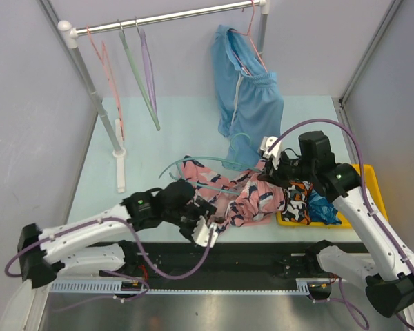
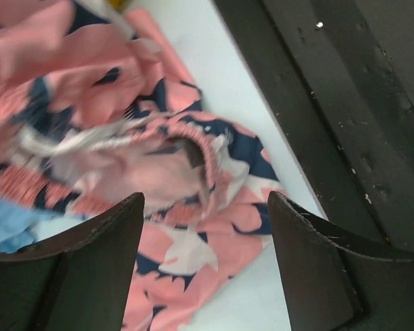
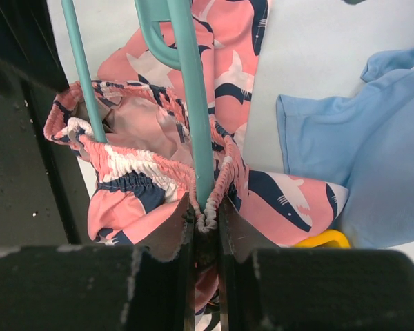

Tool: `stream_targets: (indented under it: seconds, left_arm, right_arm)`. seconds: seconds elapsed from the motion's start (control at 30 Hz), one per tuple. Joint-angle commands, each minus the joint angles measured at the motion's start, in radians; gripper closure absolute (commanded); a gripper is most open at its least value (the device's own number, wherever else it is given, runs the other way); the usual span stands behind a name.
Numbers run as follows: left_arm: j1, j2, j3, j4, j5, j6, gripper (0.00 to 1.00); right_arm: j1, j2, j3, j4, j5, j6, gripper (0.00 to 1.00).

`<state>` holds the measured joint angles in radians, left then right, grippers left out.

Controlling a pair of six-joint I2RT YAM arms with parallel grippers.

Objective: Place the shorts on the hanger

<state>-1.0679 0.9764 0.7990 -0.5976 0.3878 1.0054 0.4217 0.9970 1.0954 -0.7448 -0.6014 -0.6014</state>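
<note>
Right wrist: right pincer (image 3: 207,215) pinches crumpled pink, navy-blotched shorts (image 3: 124,200) against teal hanger (image 3: 190,103); left pincer (image 2: 205,201) spread.

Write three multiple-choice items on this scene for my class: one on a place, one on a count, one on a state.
1. The light-blue shorts hang at the rail's: A right end; B left end; C middle.
2. Bare hangers on the rail number: A one; B three; C five.
3. The left gripper is: A open; B shut; C hidden.
Answers: 1 A, they hang where the rail ends on the right. 2 B, one pink, one green, one purple. 3 A, its fingers stand wide apart over the pink shorts.
</note>
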Motion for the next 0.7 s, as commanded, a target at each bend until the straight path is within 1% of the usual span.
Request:
stream_targets:
  seconds: [0.0, 0.13, 0.23, 0.27, 0.33, 0.37, 0.4, 0.43, 0.47, 0.53, 0.57, 0.63, 0.67]
  left_arm:
    - [-0.053, 0.18, 0.083, -0.005, 0.01, 0.079, 0.24]
    - [-0.061, 0.269, 0.086, 0.039, -0.032, 0.039, 0.24]
    - [-0.061, 0.298, 0.086, 0.029, -0.058, 0.042, 0.37]
    - [-0.061, 0.298, 0.086, -0.022, -0.07, 0.059, 0.48]
    - [-0.061, 0.268, 0.068, -0.095, -0.084, 0.097, 0.6]
    - [-0.055, 0.243, 0.054, -0.126, -0.104, 0.11, 0.71]
    - [-0.049, 0.219, 0.039, -0.19, -0.112, 0.122, 0.76]
    - [-0.044, 0.19, -0.001, -0.208, -0.122, 0.13, 0.83]
    - [-0.031, 0.109, -0.024, -0.217, -0.144, 0.128, 0.99]
    - [-0.006, 0.014, -0.082, -0.258, -0.162, 0.137, 1.0]
    - [0.018, -0.074, -0.102, -0.277, -0.168, 0.153, 1.0]
    - [0.046, -0.154, -0.145, -0.333, -0.204, 0.182, 1.0]
    - [0.089, -0.183, -0.155, -0.353, -0.21, 0.226, 1.0]
  right_arm:
    - [0.005, -0.008, 0.054, 0.022, 0.0, 0.02, 1.0]
    - [0.005, -0.009, 0.055, 0.015, -0.003, 0.012, 1.0]
    - [0.005, -0.012, 0.057, 0.002, -0.006, 0.002, 1.0]
    - [0.005, -0.017, 0.057, -0.007, -0.003, -0.018, 1.0]
    - [0.0, -0.021, 0.052, -0.027, 0.003, -0.043, 1.0]
    - [-0.001, -0.027, 0.049, -0.033, 0.003, -0.054, 1.0]
    - [-0.004, -0.037, 0.04, -0.042, 0.002, -0.078, 1.0]
    - [-0.012, -0.043, 0.037, -0.05, -0.001, -0.092, 1.0]
    - [-0.014, -0.049, 0.029, -0.053, -0.001, -0.103, 1.0]
    - [-0.018, -0.066, 0.011, -0.067, -0.003, -0.141, 1.0]
    - [-0.026, -0.072, 0.005, -0.074, -0.005, -0.156, 1.0]
    - [-0.034, -0.087, -0.008, -0.109, -0.03, -0.21, 1.0]
    - [-0.043, -0.092, -0.008, -0.126, -0.04, -0.227, 1.0]
